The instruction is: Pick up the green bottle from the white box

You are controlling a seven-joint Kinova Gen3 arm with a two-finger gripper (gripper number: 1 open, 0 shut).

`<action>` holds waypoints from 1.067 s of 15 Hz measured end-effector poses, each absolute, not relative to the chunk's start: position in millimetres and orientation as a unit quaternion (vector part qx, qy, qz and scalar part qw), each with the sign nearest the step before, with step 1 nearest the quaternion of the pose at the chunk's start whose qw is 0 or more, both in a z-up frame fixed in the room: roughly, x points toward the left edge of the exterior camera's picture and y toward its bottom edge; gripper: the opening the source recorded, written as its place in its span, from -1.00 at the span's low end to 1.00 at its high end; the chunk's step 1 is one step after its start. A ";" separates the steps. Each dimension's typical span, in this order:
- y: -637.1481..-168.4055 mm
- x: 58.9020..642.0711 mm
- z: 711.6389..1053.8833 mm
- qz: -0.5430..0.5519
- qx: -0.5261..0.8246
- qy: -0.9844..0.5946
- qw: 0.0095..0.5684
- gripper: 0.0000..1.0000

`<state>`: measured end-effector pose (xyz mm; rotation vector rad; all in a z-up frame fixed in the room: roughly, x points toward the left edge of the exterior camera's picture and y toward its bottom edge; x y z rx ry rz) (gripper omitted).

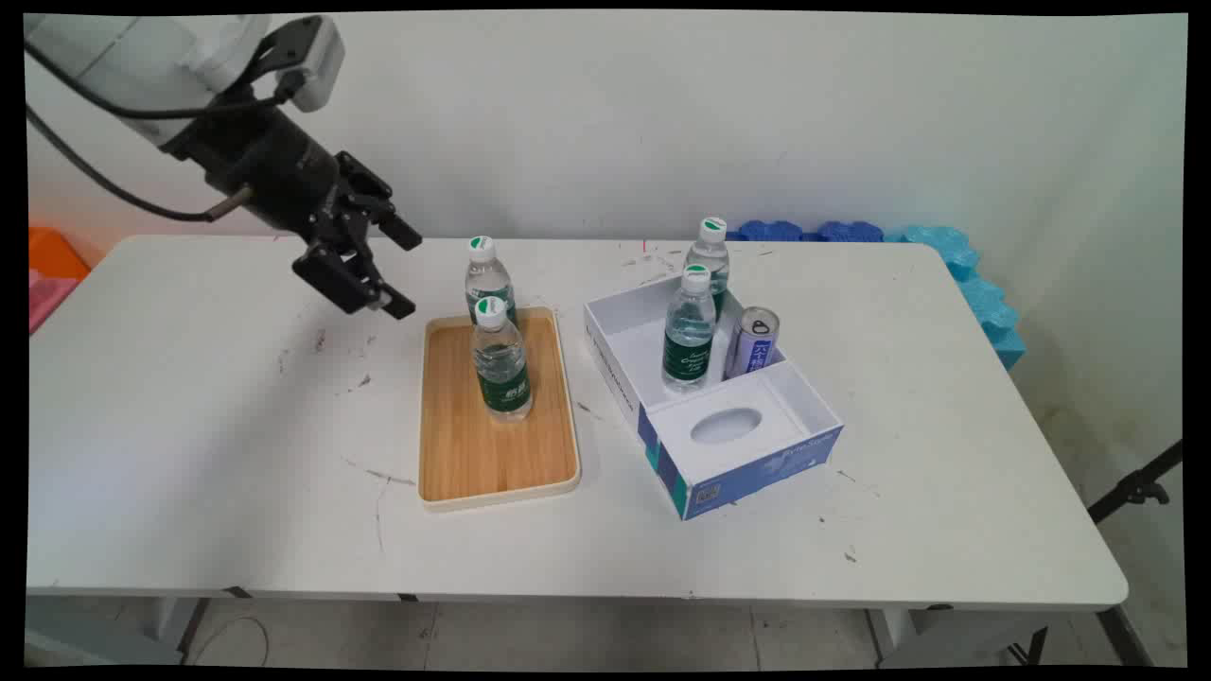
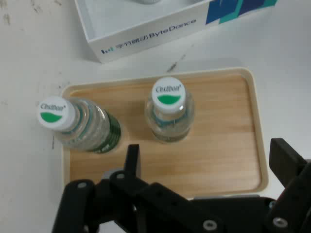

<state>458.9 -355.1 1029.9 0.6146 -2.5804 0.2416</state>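
My gripper (image 1: 409, 274) hangs open and empty above the table, just left of the wooden tray (image 1: 454, 454) and its far end. Two clear water bottles with green labels and white caps stand upright on the tray: one (image 1: 488, 279) at the far edge, nearest my fingers, and one (image 1: 501, 364) near the middle. In the hand view my gripper (image 2: 209, 160) looks down on the tray (image 2: 218, 160), with one bottle (image 2: 80, 127) at its left edge and the other bottle (image 2: 169, 112) at its centre. Nothing sits between the fingers.
Right of the tray lies an opened white and blue box (image 1: 719, 445) holding a water bottle (image 1: 689, 331) and a silver can (image 1: 752, 342); another bottle (image 1: 710, 255) stands at its far corner. Blue foam pieces (image 1: 974, 274) lie at the back right, an orange and pink object (image 1: 52, 270) at the left edge.
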 end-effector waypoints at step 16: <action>-431.1 321.1 962.2 0.110 0.304 -0.904 0.280 1.00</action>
